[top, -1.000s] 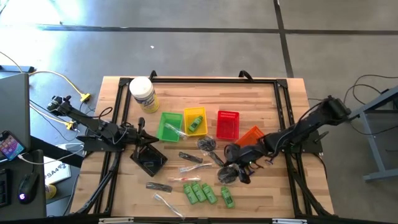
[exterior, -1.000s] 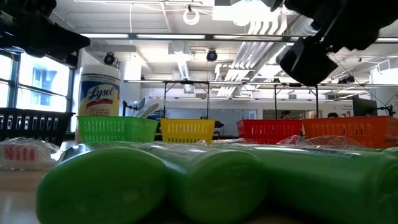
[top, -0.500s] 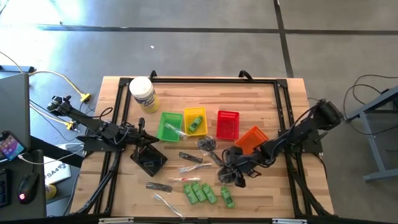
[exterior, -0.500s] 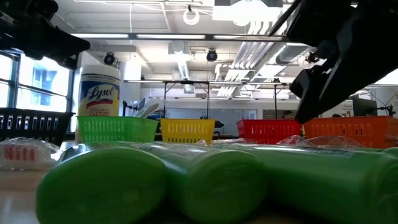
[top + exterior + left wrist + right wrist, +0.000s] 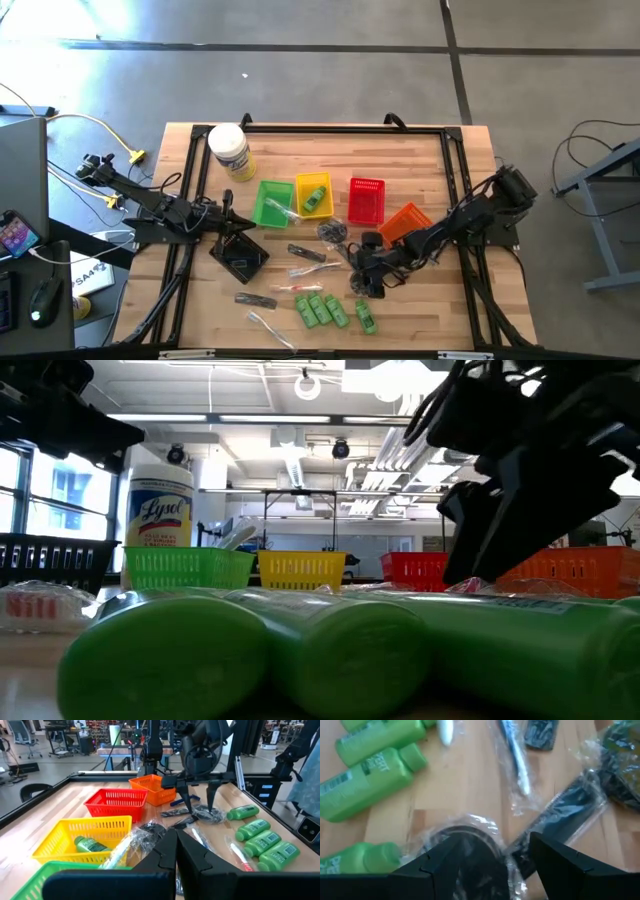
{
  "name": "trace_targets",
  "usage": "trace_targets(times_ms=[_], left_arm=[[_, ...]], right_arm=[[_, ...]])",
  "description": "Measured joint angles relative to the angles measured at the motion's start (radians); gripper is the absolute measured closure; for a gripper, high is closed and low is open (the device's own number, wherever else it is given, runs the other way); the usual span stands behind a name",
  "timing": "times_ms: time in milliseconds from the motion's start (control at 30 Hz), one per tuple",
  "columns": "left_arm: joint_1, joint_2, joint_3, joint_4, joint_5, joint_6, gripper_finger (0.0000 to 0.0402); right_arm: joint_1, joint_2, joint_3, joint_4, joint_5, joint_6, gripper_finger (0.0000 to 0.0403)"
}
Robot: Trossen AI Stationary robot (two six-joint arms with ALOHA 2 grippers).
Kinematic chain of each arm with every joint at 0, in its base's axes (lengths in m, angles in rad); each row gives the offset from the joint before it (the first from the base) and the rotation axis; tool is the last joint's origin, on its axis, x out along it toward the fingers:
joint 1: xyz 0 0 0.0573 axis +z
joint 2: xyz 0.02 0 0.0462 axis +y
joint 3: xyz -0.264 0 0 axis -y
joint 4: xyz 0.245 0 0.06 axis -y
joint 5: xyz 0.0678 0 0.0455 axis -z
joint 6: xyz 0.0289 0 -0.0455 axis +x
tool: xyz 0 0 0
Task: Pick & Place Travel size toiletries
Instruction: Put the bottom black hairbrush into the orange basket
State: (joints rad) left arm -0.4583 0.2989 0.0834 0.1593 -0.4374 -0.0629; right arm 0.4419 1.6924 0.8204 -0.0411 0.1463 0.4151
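At lower center of the high view, the right pincer (image 5: pixel 366 281) hangs spread over a wrapped dark round piece (image 5: pixel 465 851) on the surface (image 5: pixel 440 180).

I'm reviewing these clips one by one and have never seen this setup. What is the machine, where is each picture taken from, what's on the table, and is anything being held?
It is a robot with two dark arms at a wooden table. One picture looks straight down, one sits at table-top level, and one camera rides on each wrist.

On the table stand a white jar and green, yellow, red and orange baskets. Loose toiletries lie around: green bottles, wrapped sticks, dark pieces.

The right gripper is low over a wrapped dark round piece, fingers open either side, nothing gripped. The left gripper waits with its fingers together above a black basket, holding nothing.
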Motion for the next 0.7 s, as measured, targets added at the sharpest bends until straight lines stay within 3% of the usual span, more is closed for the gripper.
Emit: trace_targets(times_ms=[333,700], left_arm=[[0.000,0.000,0.000,-0.039,0.000,-0.021,0.0401],[0.000,0.000,0.000,-0.038,0.000,-0.014,0.0401]], right_arm=[[-0.019,0.000,0.000,-0.003,-0.099,-0.057,0.0229],[-0.019,0.020,-0.001,0.005,-0.067,-0.080,0.0246]])
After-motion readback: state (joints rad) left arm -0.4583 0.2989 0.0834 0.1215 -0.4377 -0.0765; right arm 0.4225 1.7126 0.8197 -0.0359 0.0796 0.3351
